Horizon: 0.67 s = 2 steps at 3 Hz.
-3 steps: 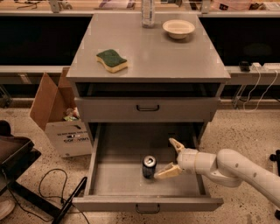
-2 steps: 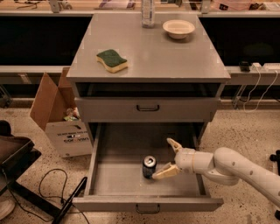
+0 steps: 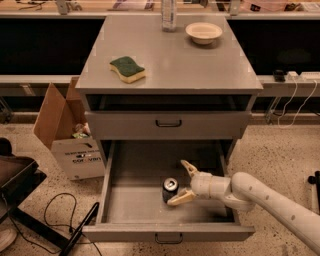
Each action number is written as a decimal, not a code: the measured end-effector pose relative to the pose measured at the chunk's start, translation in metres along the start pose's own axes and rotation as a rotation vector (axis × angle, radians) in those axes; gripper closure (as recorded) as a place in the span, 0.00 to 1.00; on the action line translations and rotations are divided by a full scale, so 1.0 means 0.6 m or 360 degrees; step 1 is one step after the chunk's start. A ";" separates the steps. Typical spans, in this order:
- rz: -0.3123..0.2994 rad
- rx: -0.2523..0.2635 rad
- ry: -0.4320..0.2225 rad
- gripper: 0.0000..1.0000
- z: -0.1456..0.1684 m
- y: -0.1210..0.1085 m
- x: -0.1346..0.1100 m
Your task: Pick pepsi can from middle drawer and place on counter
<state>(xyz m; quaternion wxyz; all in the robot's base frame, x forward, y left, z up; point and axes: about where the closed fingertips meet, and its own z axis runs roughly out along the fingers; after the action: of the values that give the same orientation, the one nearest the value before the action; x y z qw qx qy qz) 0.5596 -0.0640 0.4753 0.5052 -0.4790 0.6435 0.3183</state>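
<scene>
1. Notably, the middle drawer point(image 3: 106, 190) stood pulled out, its tray exposed below a shut drawer point(image 3: 168, 125) with a dark handle.
2. The pepsi can point(image 3: 170, 189) stood upright on the tray floor, near the middle, silver top up.
3. The gripper point(image 3: 177, 183) was inside the drawer at the can's right side, at the end of a white arm point(image 3: 270, 200) reaching in from the right.
4. Its jaws were spread apart, released and grasping nothing. One finger pointed toward the drawer's back; the other lay low by the can's base. Contact there could not be determined.
5. The counter point(image 3: 175, 70) carried a green sponge point(image 3: 127, 68), a pale bowl point(image 3: 203, 32) and a clear bottle point(image 3: 169, 12).
6. A cardboard box point(image 3: 75, 150) sat on the floor left of the cabinet.
</scene>
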 end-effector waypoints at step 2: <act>-0.0044 -0.0007 0.0005 0.27 0.016 0.014 0.058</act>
<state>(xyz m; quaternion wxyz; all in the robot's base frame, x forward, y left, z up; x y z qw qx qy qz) 0.5540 -0.0629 0.4387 0.5073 -0.4894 0.6369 0.3120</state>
